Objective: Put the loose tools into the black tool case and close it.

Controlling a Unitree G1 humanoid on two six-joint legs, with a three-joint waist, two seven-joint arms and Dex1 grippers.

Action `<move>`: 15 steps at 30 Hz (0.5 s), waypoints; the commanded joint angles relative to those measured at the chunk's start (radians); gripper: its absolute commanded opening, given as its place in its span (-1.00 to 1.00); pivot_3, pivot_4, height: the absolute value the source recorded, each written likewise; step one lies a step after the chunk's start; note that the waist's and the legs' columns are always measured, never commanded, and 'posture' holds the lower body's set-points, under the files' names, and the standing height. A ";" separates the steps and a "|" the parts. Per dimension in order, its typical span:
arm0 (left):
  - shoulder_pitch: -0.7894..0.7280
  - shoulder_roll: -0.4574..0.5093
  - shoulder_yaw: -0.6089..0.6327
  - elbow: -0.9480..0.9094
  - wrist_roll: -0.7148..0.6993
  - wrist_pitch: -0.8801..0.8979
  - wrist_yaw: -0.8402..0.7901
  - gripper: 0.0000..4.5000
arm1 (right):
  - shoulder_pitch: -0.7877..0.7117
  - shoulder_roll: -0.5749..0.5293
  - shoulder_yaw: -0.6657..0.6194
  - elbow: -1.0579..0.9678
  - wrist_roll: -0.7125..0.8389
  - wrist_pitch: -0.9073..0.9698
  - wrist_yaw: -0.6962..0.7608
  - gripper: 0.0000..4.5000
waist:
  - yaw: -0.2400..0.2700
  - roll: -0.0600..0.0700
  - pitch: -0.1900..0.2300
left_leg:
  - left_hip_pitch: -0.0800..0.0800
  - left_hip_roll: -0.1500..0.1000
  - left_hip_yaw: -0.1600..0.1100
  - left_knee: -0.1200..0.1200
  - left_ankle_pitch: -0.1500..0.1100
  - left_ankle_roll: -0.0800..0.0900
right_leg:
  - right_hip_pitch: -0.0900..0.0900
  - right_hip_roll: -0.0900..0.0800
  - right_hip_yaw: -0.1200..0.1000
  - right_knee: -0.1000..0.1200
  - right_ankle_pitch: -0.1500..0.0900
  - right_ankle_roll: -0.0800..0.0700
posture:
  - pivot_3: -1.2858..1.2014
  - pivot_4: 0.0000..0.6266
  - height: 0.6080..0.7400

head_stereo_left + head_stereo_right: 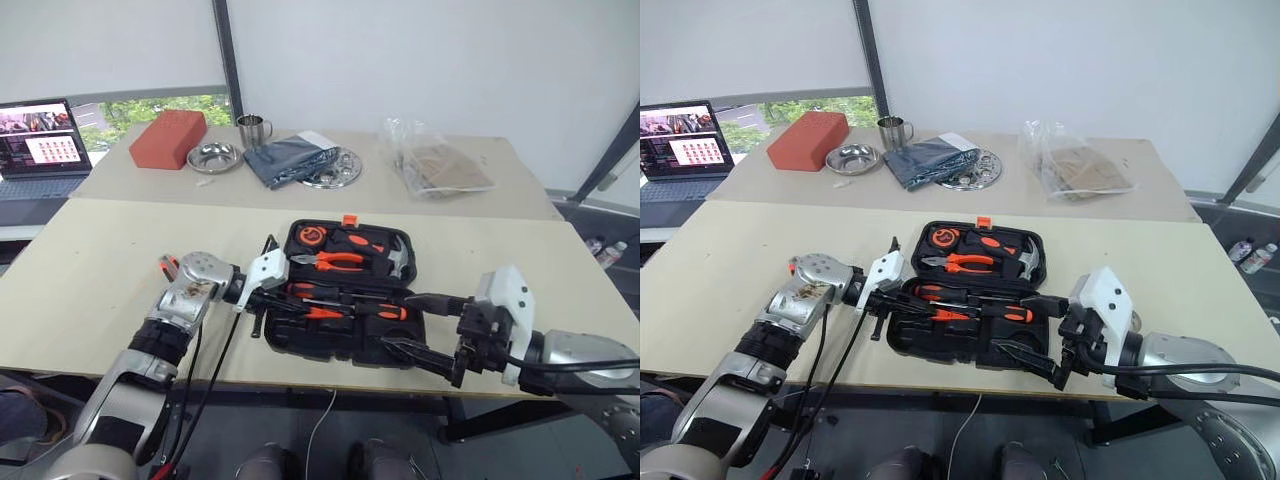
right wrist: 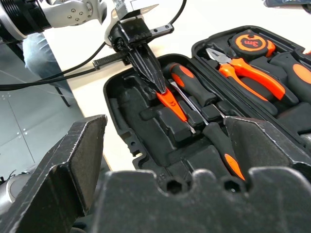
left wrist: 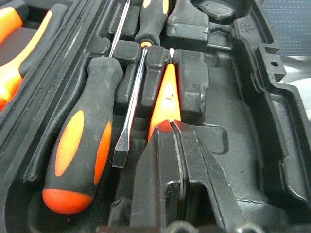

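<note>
Left tool (image 2: 158, 87) is shut, its tips resting on the slim orange screwdriver (image 3: 165, 94), at the case's (image 1: 290, 345) nine o'clock side; light, stiff, slippery, best pinched mid-handle.

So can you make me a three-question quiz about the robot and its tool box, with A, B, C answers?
1. Where is the slim orange screwdriver?
A. on the laptop
B. in the black tool case
C. in the metal cup

2. What colour are the pliers' handles?
A. orange
B. blue
C. green

3. How is the left gripper?
A. wide open
B. shut, resting on the slim orange screwdriver
C. holding the hammer

Answers:
1 B, it lies in a recess of the open case.
2 A, both handles are orange.
3 B, the left wrist view shows its fingers closed together, resting on the screwdriver's end.
</note>
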 commanded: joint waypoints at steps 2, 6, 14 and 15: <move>0.009 0.001 0.017 0.016 0.018 0.011 0.048 -0.99 | -0.006 0.001 -0.008 -0.009 -0.002 -0.031 -0.002 1.00 | 0.000 0.000 0.000 | 0.001 0.000 0.000 0.000 0.000 0.000 | 0.001 -0.001 0.000 0.000 0.000 0.000 | 0.03 -0.52 0.94; 0.070 0.076 0.146 -0.204 -0.127 0.206 0.054 -0.99 | -0.050 -0.001 0.018 0.002 0.012 -0.029 0.012 1.00 | -0.008 0.000 0.000 | 0.000 0.000 -0.001 0.000 0.000 0.001 | 0.000 -0.001 -0.001 0.000 0.000 0.000 | 0.03 -0.52 0.94; 0.523 0.171 0.699 -0.681 -0.325 0.635 0.434 0.00 | -0.275 -0.001 0.188 0.158 -0.079 -0.073 0.151 1.00 | -0.032 -0.001 0.001 | -0.002 0.002 0.000 -0.003 0.002 -0.003 | -0.006 0.002 0.008 0.001 0.000 0.000 | 0.03 -0.52 0.94; 0.594 0.161 0.766 -0.725 -0.325 0.656 0.484 0.17 | -0.305 0.004 0.212 0.181 -0.093 -0.084 0.174 1.00 | -0.032 0.000 0.001 | -0.002 0.002 0.000 -0.004 0.002 -0.003 | -0.007 0.002 0.009 0.000 -0.001 0.001 | 0.03 -0.52 0.94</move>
